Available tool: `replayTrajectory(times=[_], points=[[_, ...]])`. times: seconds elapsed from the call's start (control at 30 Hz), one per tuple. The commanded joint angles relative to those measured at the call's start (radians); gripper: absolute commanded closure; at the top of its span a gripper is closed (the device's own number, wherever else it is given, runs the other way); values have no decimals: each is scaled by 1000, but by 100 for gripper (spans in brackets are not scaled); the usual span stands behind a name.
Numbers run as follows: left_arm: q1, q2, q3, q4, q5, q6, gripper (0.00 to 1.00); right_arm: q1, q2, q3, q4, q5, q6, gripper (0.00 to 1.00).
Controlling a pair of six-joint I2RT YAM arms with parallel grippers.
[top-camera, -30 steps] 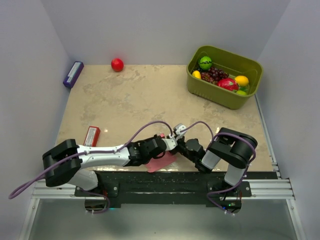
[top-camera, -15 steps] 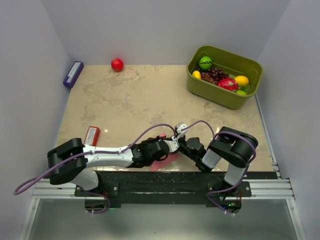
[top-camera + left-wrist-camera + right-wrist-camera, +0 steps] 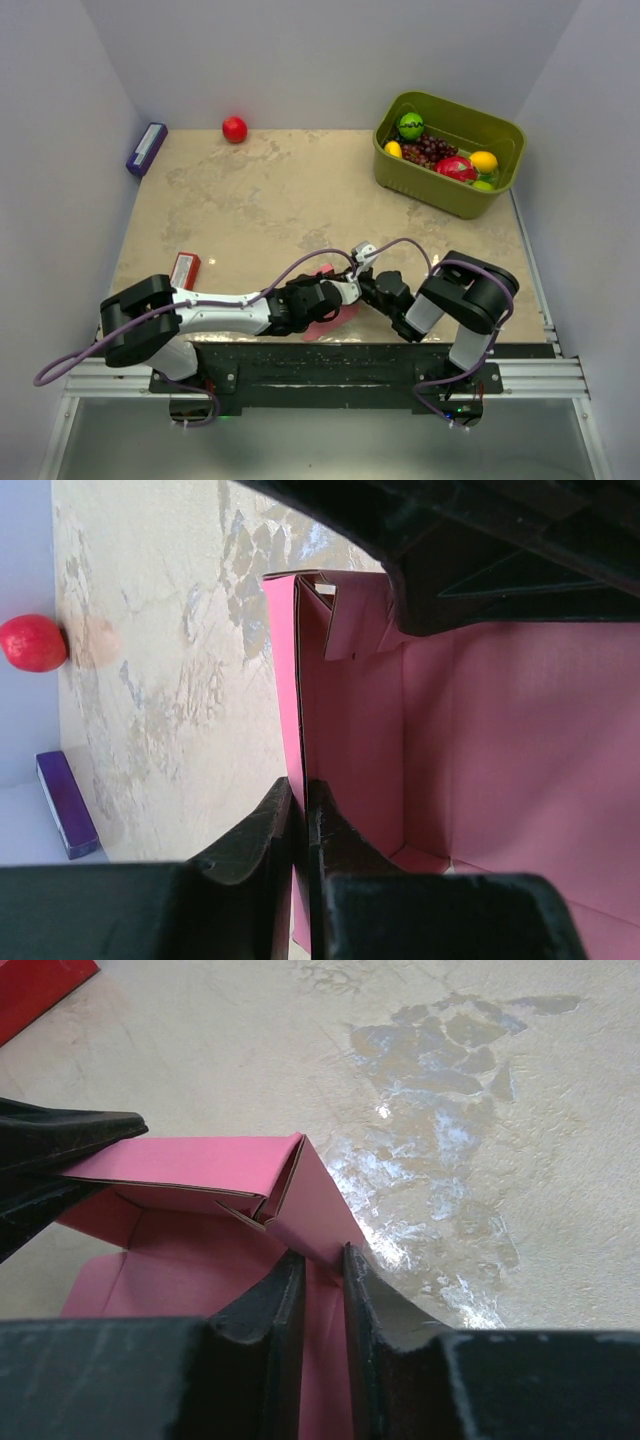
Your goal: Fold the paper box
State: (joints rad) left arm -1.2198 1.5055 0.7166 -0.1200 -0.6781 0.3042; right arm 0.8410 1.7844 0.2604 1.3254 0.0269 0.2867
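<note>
At the near edge of the table (image 3: 250,200), the paper box (image 3: 470,730) is held half formed. A side wall is clamped by the left gripper (image 3: 298,820), an adjoining wall by the right gripper (image 3: 322,1280). Should the 2 be pulled apart, the corner could be torn.

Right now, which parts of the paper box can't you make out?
Top external: paper box mostly buried under both arms.
Left wrist: right and lower parts run off frame; the right arm covers the far corner.
Right wrist: right pincer hides the near wall; left pincer covers the left end.
</note>
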Motion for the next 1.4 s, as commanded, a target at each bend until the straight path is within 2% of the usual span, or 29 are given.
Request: replayTrajectory(times=[0.0,0.03,0.2,0.37,0.5,0.57,0.6,0.8,0.83,0.87,1.2,1.23,1.37], points=[[-35,85,-49,-113,315,-48,93,-17,-43,37,463,24,-1,84],[-35,87,-46,-113,315,-48,93,-17,-43,37,463,16,2,88],[-35,90,-43,-118,308,-54,93,-17,-48,31,463,21,28,93],[-35,81,-42,-118,298,-62,92,-17,-56,25,463,11,51,95],[-35,70,-26,-130,272,-80,62,-17,-66,5,463,-1,45,94],[-35,59,-14,-136,261,-92,54,-17,-72,-9,463,-8,39,94],[-34,41,-14,-136,259,-94,47,-19,-74,-12,463,-18,39,94],[-3,-54,-2,-138,270,-123,32,-16,-85,-38,463,-16,16,94],[12,-70,4,-141,285,-131,27,-16,-86,-42,463,-15,12,94],[22,-86,6,-139,296,-142,16,-16,-89,-46,463,-12,8,94],[161,-290,15,-102,518,-214,10,-14,-102,-64,463,1,-11,94],[214,-321,39,-90,601,-246,10,-11,-100,-64,465,4,-15,94],[284,-352,92,-84,673,-336,4,-6,-106,-67,462,8,-23,94]])
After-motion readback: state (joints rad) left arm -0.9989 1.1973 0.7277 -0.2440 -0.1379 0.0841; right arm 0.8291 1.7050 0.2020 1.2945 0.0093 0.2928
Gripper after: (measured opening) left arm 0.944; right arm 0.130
